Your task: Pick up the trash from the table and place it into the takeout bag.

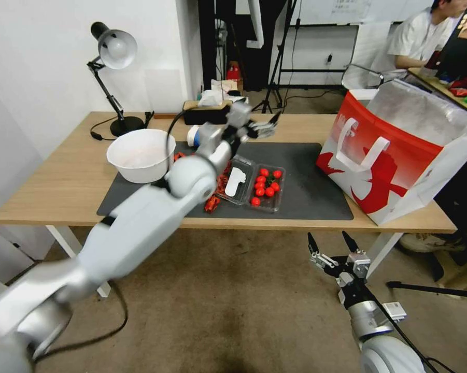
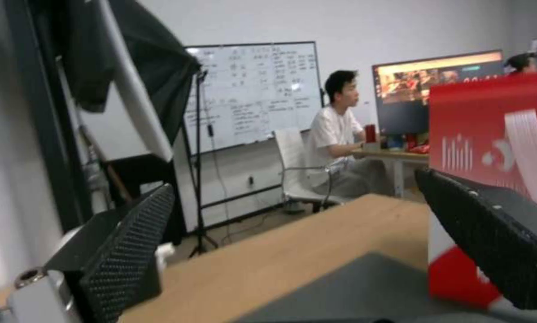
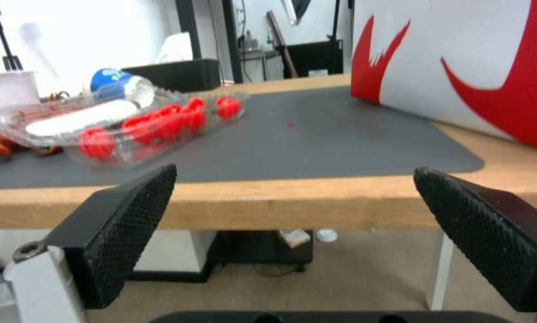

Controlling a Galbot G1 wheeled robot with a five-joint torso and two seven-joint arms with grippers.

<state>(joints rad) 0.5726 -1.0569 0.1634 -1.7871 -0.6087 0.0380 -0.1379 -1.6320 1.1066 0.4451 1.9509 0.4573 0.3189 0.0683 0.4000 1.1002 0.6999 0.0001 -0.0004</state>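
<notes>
1. Leftmost on the bench [image 1: 62, 191] stands a white bowl [image 1: 140, 154] at the far-left corner of the dark mat [image 1: 306, 186]; a black desk lamp [image 1: 114, 77] stands behind it.
2. Next comes the trash cluster — a clear clamshell tray [image 1: 254, 186] holding red round pieces, orange-red scraps [image 1: 212, 202] at the mat's front edge, and a blue-and-white paper cup [image 1: 193, 135] lying on its side behind the arm; the tray's long axis runs roughly front to back.
3. Above and just behind that cluster hangs the left pincer [image 1: 262, 128]; the left wrist view shows its jaws spread wide with nothing between them, pointing towards the takeout bag [image 2: 490, 134]; so the trash lies below and back towards the robot from its tips, not ahead of them.
4. Further right — off the bench, below its front edge — the right pincer [image 1: 333, 243] waits with jaws apart and empty; from its wrist view the tray [image 3: 131, 121] sits to one side and the bag [image 3: 460, 63] to the other.
5. Rightmost, the takeout bag [image 1: 399, 155] stands tilted on the bench's right end, mouth open upward; my judgement: the left arm is nearer the trash.
</notes>
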